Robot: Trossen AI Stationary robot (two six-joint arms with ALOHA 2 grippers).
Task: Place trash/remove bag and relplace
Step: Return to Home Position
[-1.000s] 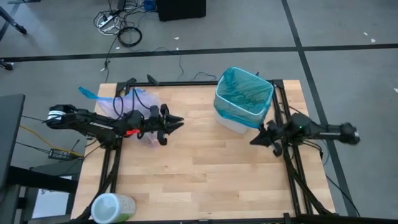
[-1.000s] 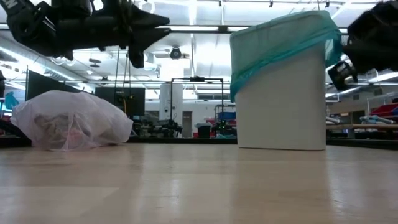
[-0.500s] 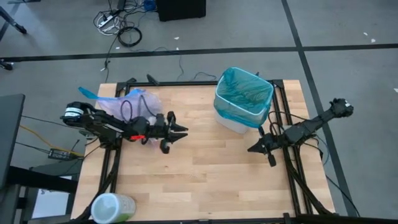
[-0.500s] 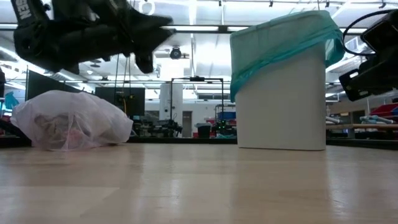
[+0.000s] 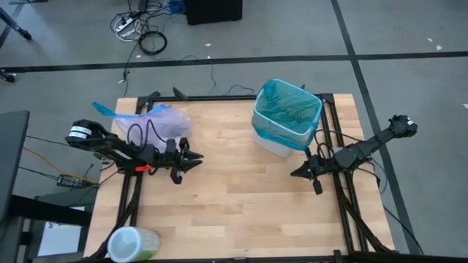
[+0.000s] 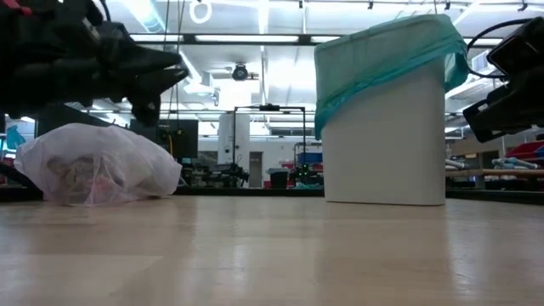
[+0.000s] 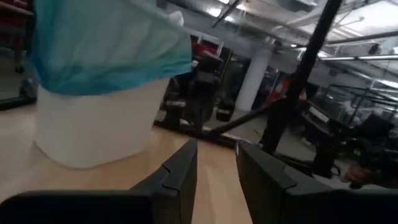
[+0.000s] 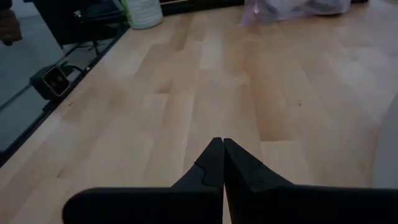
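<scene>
Light plank table (image 5: 241,197) on a black frame. Carries a white bin (image 5: 270,143) lined with a teal bag (image 5: 287,109) near the far right corner and a stuffed translucent pink-lavender bag (image 5: 150,120) slumped at the far left edge, well apart from the bin. Holds a green-and-white canister (image 5: 131,245) at the near left corner.

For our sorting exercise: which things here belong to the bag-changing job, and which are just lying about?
Job: white bin, teal liner, filled pink bag, left gripper, right gripper.
Lying about: green-white container, floor cables.
</scene>
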